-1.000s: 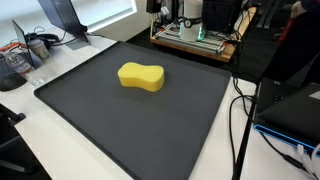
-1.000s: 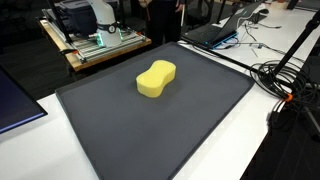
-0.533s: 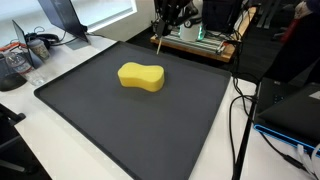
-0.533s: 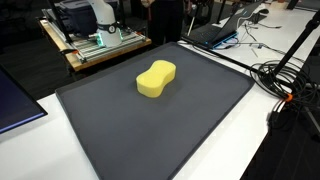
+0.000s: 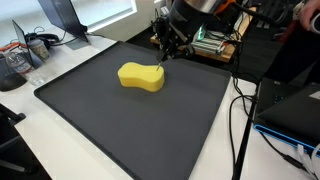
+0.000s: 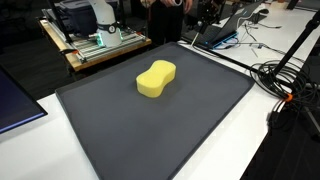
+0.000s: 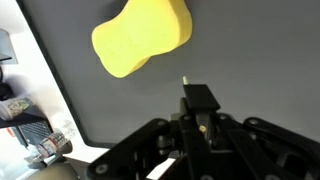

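Where only clutter showed a second ago, the gripper (image 5: 164, 47) has swung in over the mat's (image 5: 120, 130) far edge; its jaws are pinched shut on a thin pale stick (image 7: 184, 82). The sponge (image 5: 141, 76) lies unmoved mid-mat, near the stick but untouched.
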Controlling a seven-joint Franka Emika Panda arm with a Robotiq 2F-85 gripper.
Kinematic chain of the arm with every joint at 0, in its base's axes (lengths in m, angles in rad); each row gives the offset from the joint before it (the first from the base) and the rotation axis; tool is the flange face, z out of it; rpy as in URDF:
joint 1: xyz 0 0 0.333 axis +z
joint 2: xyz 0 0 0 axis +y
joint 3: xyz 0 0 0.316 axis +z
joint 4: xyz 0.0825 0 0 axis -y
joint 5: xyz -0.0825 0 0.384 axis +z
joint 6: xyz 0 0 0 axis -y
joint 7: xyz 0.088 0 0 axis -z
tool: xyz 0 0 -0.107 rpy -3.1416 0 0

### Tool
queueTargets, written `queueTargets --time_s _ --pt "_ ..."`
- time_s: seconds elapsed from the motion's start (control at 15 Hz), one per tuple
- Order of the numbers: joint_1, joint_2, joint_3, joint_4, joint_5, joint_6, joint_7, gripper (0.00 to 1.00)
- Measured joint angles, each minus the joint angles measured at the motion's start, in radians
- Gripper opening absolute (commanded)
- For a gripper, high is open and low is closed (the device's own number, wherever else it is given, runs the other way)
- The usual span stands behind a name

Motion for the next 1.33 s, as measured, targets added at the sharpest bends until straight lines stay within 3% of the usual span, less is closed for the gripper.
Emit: queueTargets --time_s 0.4,0.8,1.07,1.13,1.33 --pt "-0.027 0.082 -0.073 0.125 0.059 -0.012 -0.136 0.03" --pt "-0.140 0.087 -0.124 0.229 0.228 -0.019 -0.398 0.03" --pt "-0.202 0.093 -0.158 0.282 0.282 -0.042 -0.519 0.03" --pt "-0.211 0.097 -0.170 0.298 0.282 -0.060 -0.533 0.12" --pt "-0.223 0.112 -0.203 0.334 0.281 -0.093 -0.542 0.12"
